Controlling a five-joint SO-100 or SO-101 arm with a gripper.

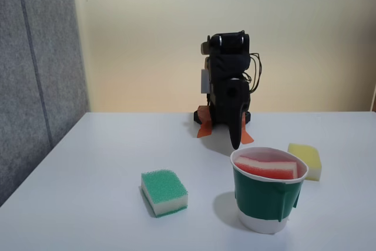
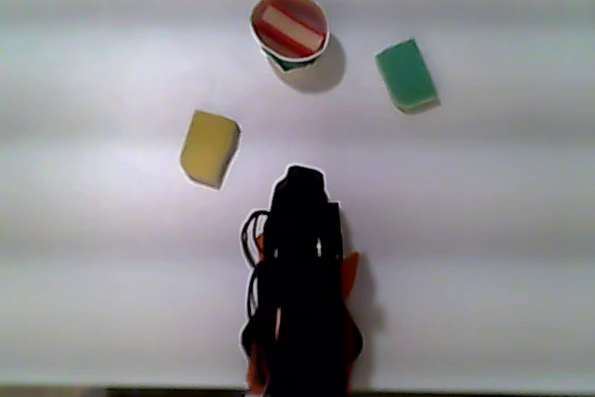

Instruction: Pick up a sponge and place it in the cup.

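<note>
Three sponges, one red sponge (image 1: 267,168) inside cup (image 1: 267,198)

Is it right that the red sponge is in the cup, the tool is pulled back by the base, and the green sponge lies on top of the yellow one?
Not the last part: the fixed view shows the green sponge and the yellow sponge on opposite sides of the cup.

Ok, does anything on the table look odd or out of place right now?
Nothing spilled or damaged. The red sponge sits tilted inside the cup, which stands upright. The green sponge and yellow sponge lie flat on the table.
</note>
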